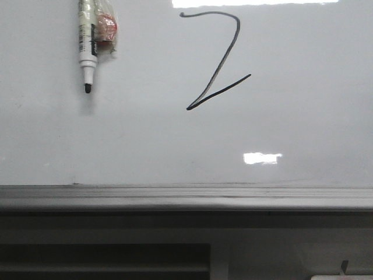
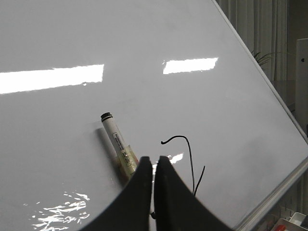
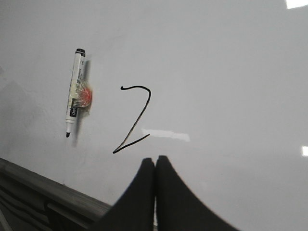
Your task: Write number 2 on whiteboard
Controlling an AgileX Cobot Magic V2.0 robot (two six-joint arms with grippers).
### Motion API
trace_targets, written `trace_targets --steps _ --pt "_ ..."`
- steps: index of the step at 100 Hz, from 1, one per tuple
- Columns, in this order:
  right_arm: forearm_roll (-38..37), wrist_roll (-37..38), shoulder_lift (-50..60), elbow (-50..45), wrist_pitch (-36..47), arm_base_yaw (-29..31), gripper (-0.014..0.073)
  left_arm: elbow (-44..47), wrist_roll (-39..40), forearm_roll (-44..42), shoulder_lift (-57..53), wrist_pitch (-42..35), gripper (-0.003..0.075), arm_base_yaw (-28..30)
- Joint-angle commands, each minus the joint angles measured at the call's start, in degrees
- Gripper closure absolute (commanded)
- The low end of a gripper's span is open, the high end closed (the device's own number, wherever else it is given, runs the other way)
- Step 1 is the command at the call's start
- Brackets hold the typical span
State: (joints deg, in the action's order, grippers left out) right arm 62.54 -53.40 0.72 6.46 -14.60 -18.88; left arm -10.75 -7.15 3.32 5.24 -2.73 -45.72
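The number 2 [image 1: 215, 70] is drawn in thin black line on the glossy pale whiteboard [image 1: 291, 116]. It also shows on the whiteboard [image 2: 144, 43] in the left wrist view as the number 2 [image 2: 191, 163], and on the whiteboard [image 3: 231, 72] in the right wrist view as the number 2 [image 3: 136, 120]. A white marker pen [image 1: 87, 41] is stuck to the board left of the number, black tip down. My left gripper [image 2: 153, 158] is shut and empty, off the board beside the marker pen [image 2: 115, 139]. My right gripper [image 3: 155, 159] is shut and empty, below the number. Neither gripper shows in the front view.
A clear tape patch with a red blob [image 1: 106, 29] holds the marker pen [image 3: 74, 82] to the board. A grey metal ledge [image 1: 186, 198] runs along the board's lower edge, with darker panels under it. Curtains and a plant [image 2: 262, 57] stand beyond the board's side edge.
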Motion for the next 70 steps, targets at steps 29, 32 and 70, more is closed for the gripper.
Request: trace_targets --steps 29,32,70 --pt "1.2 -0.5 0.7 1.3 2.1 0.2 0.0642 -0.9 0.0 -0.9 0.5 -4.3 0.074 15.5" --pt "1.2 -0.5 0.7 1.3 2.1 0.2 0.0642 -0.7 0.0 -0.9 0.5 -4.4 0.074 18.1" --pt "1.2 -0.5 0.7 1.3 2.1 0.2 0.0642 10.0 7.1 -1.8 -5.8 -4.4 0.074 37.9"
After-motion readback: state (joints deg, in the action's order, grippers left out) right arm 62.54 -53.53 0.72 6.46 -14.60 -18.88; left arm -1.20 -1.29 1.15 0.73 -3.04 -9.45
